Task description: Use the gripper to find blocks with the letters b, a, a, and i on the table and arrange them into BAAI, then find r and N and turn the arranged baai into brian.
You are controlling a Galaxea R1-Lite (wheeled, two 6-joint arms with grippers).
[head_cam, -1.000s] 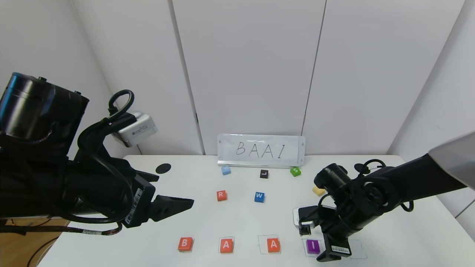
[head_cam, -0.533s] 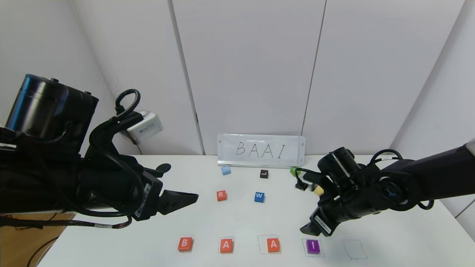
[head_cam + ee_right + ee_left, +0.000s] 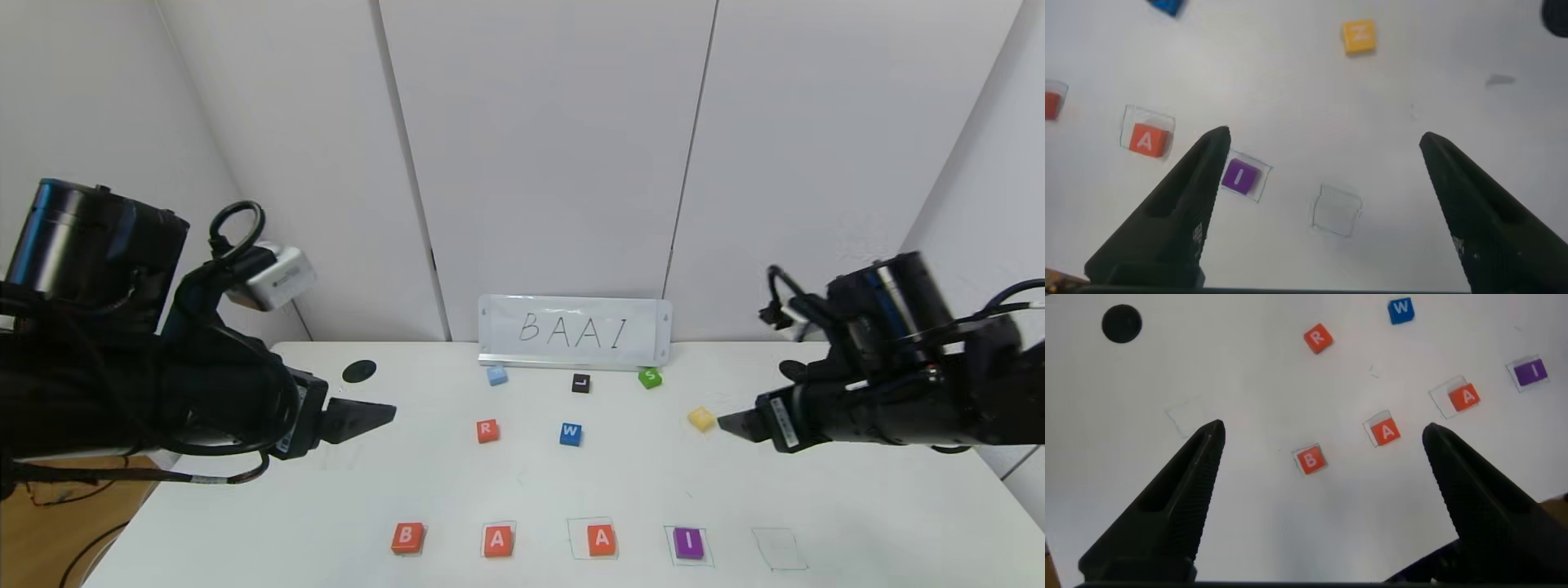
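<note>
- Nearest the robot, four blocks sit in a row on the table (image 3: 857, 506): B (image 3: 407, 538), A (image 3: 498, 541), a second A (image 3: 602, 540) and the purple I (image 3: 688, 543), each in or on a drawn square.
- Just right of I is one more drawn square (image 3: 780, 548) with no block in it.
- The left gripper (image 3: 1319, 498) hangs above the table's left side, its fingers spread wide and holding nothing; in its wrist view B lies between the tips.
- The right gripper (image 3: 1323, 208) hangs above the right side, also spread wide with nothing held.
- Farther back, R (image 3: 487, 430) lies left of centre, with a blue W (image 3: 571, 434) beside it.
- The yellow N (image 3: 1359, 37) lies just ahead of the right gripper's tip.
- Behind these come a light-blue block (image 3: 496, 376), a black L (image 3: 580, 383) and a green S (image 3: 650, 378).
- At the wall stands a card (image 3: 575, 331) reading BAAI.
</note>
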